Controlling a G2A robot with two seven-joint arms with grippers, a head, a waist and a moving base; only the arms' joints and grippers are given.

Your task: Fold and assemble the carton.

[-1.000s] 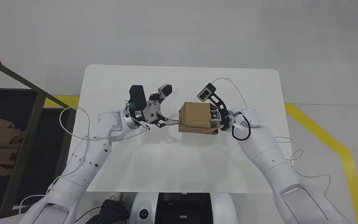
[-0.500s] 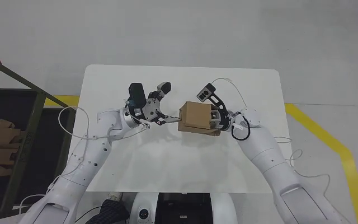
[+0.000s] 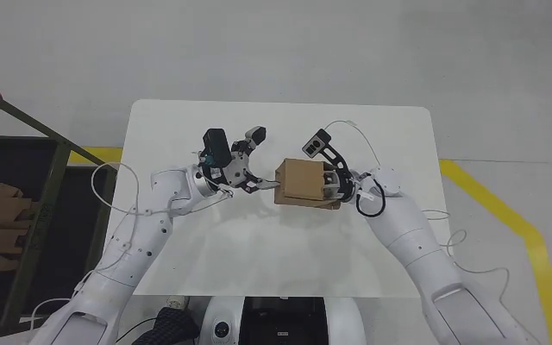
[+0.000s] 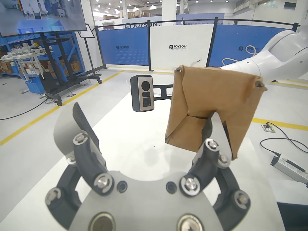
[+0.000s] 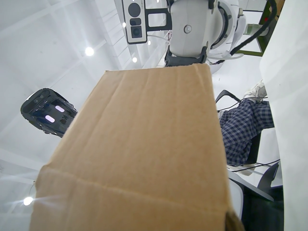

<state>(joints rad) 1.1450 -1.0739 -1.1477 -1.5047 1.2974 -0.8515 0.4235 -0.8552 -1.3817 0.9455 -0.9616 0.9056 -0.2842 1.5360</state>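
Left gripper of mine stands spread wide: one finger has its tip at the lower flap of the carton, touching it as far as I can tell, while the other finger hangs free, well off to the side. From above, this gripper sits just beside the carton's left end, over the middle of the white table. My right gripper is clamped on the opposite end and holds the carton off the tabletop, with a shadow on the table beneath it. The carton is plain brown corrugated board, already box-shaped. Its long face toward my right wrist is smooth, with one crease running across it. The end facing my left wrist is closed by flaps folded inward, with a slanting fold on the upper one, a dark seam where the two meet, a gaping lower edge and one ragged corner. The faces I can see are bare brown. Logos and lettering are printed on the blue and white fence panels behind the table. My left arm comes in from the near left edge, bent at the elbow, its wrist level and aimed at the carton's end. My right arm comes from the near right, its forearm slanting inward to the carton
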